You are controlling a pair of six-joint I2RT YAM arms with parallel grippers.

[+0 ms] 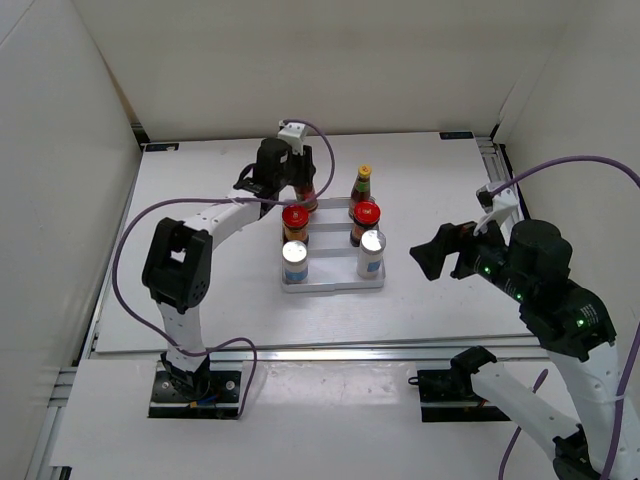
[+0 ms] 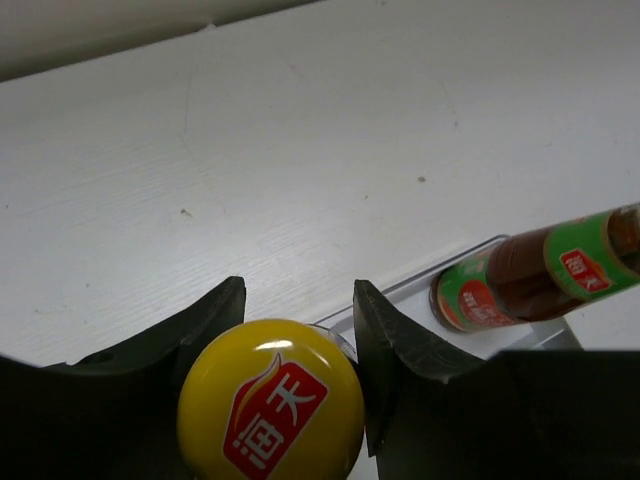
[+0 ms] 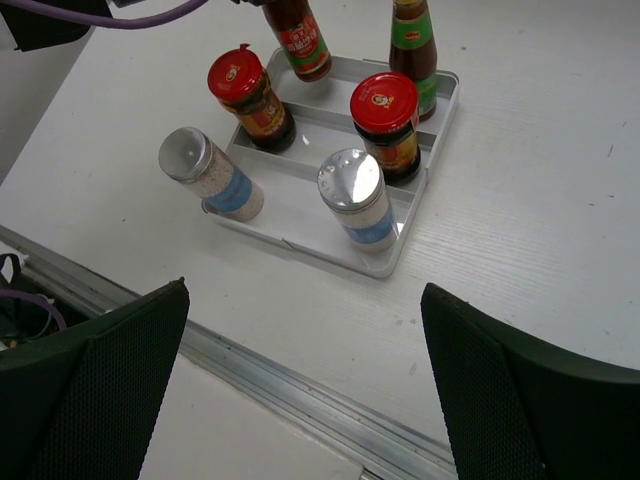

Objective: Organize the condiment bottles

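Observation:
A flat white tray [image 1: 331, 282] holds the bottles in two columns. My left gripper [image 1: 298, 168] is shut on a slim red-sauce bottle [image 1: 305, 192] at the tray's far left; its yellow cap [image 2: 270, 402] sits between my fingers [image 2: 400, 350]. The second slim bottle [image 1: 362, 187] stands at the far right and shows in the left wrist view [image 2: 540, 275]. Two red-lidded jars [image 1: 295, 219] [image 1: 365, 216] stand in the middle row. Two silver-topped shakers [image 1: 295, 256] [image 1: 371, 248] stand in the near row. My right gripper [image 1: 438, 256] is open and empty, right of the tray.
White walls enclose the table on three sides. A metal rail [image 3: 330, 395] runs along the near table edge below the right gripper [image 3: 302, 290]. The tray [image 3: 300, 243] lies just beyond it. Purple cables hang from both arms.

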